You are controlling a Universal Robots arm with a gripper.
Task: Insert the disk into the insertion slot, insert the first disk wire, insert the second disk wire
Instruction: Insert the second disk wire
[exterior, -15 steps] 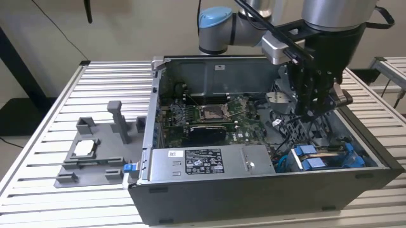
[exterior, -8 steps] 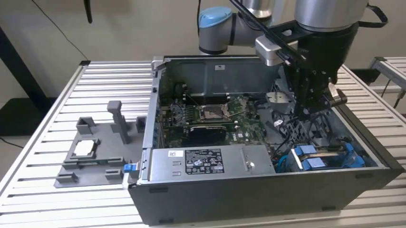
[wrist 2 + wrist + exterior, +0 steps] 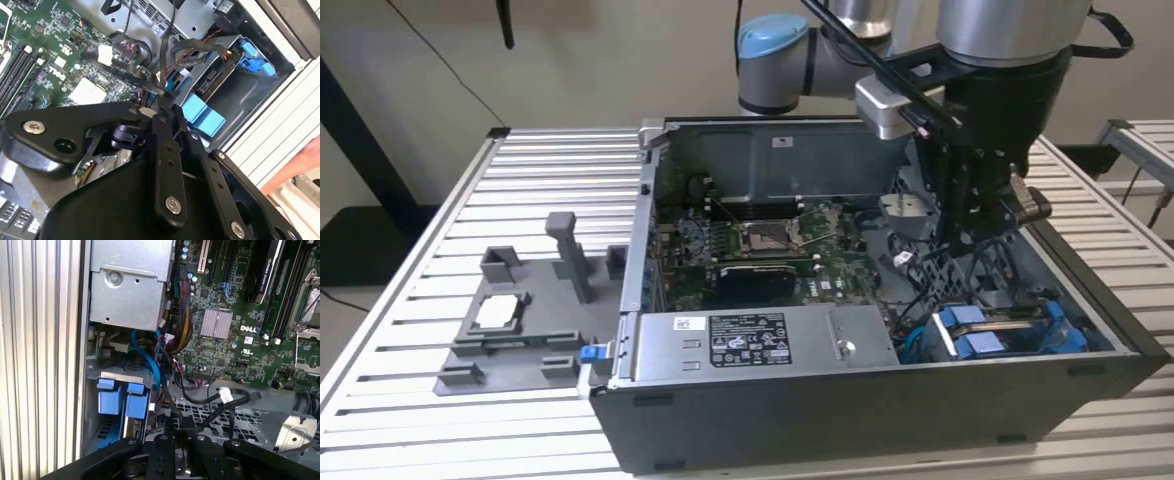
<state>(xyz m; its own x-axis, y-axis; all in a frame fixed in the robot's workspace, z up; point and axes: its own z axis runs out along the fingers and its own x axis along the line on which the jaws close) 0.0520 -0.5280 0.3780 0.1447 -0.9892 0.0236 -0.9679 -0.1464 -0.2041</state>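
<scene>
Blue-tabbed disk (image 3: 998, 334) in insertion slot (image 3: 239, 102) | hand (image 3: 162, 102) opening at black wire (image 3: 164, 55) | exterior view: grey fixture (image 3: 520, 345)

The disk (image 3: 1003, 328) sits in the insertion slot (image 3: 245, 100) (gripper (image 3: 971, 240) above it), with the power-supply box (image 3: 747, 340) on the exterior view's left.

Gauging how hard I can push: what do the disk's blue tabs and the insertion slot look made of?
Blue tabs: likely moulded plastic, even bright colour, soft satin sheen. Insertion slot: probably sheet metal, dull grey, thin bent walls.
</scene>
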